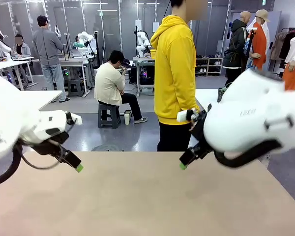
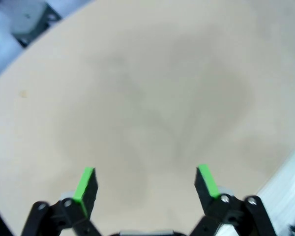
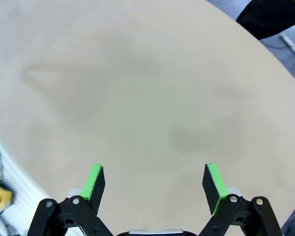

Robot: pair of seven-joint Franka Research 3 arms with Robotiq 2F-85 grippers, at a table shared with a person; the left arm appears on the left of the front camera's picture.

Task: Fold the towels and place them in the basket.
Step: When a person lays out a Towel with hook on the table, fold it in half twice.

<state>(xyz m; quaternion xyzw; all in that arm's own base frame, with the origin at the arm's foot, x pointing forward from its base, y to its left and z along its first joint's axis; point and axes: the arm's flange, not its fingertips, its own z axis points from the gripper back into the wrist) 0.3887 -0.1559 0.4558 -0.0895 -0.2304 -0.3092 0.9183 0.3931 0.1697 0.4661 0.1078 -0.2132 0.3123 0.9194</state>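
The towels are out of view, and the basket is partly in view behind my right arm. My left gripper (image 1: 77,166) hangs over the far left part of the tan table (image 1: 147,196), jaws open, nothing between its green pads. In the left wrist view, the left gripper (image 2: 146,179) looks down on plain tabletop (image 2: 137,88). My right gripper (image 1: 183,164) hovers over the table's far middle-right, open as well. The right wrist view has the right gripper (image 3: 155,179) wide apart above tabletop (image 3: 137,88) marked by arm shadows.
A person in a yellow hoodie (image 1: 174,73) stands at the far edge of the table, just behind my right gripper. Other people and work tables are farther back in the room.
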